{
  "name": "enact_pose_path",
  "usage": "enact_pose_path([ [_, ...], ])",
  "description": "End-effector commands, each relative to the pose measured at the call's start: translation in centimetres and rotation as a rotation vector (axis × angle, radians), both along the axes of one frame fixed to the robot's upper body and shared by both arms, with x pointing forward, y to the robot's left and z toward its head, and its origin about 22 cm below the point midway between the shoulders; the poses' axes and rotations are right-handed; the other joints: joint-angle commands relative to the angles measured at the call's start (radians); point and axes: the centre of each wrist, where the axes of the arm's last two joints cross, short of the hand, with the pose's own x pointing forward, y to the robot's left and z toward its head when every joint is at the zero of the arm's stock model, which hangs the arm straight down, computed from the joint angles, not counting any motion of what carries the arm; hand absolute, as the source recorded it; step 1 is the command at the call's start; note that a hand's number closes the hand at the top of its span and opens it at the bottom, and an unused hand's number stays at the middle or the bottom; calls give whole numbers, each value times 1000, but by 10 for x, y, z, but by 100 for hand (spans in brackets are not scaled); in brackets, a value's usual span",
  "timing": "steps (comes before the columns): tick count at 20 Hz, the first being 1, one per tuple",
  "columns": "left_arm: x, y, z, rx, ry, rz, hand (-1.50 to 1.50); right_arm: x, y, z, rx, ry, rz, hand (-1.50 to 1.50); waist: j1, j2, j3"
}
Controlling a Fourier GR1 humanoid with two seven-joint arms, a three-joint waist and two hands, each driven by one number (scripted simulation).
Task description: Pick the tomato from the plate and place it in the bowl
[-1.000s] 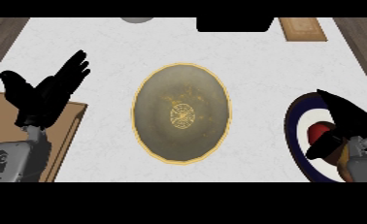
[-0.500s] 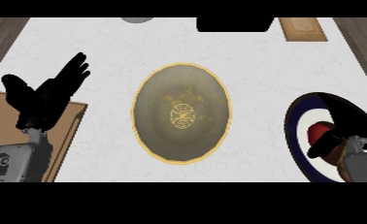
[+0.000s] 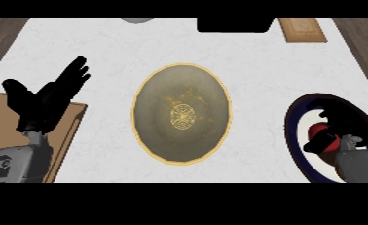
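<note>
The tomato [image 3: 318, 132] is found on the plate [image 3: 291, 127] at the right edge of the bench [image 3: 108, 48], with the right hand [image 3: 346, 124] fingers [image 3: 332, 109] curled round it. The bowl [image 3: 161, 97] lies mid-bench. The left hand [image 3: 45, 100], fingers spread, is rested at the left edge.

The bench [image 3: 273, 68] looks to me like matt white stone with faint grey veining. The bowl [image 3: 161, 102] seems to be glazed ceramic, mottled olive-grey with a soft sheen and a gilt rim and centre pattern. The plate [image 3: 293, 121] has a smooth, dark blue glazed rim. The tomato [image 3: 321, 132] has smooth red skin. The left board [image 3: 68, 121] and far board [image 3: 302, 28] are matt wood. My left hand [image 3: 46, 100] and right hand [image 3: 345, 119] are matt black
</note>
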Motion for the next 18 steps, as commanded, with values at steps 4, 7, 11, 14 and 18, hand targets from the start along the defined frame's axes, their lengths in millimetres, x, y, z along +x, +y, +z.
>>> enact_pose_path([
  [4,15,-9,9,23,-3,-8,0,-3,-16,-22,-26,-63,27,150,0,4,5],
  [7,-3,-3,6,-1,-12,-3,0,-2,8,1,-18,-91,53,150,1,2,5],
  [11,-7,13,4,3,19,7,0,-1,-6,-5,-6,-86,80,150,1,3,5],
  [14,3,22,10,0,1,-4,0,-7,14,4,-21,-118,111,150,-2,3,5],
  [18,1,7,19,-6,-13,3,0,-15,8,2,33,-73,523,150,0,2,6],
])
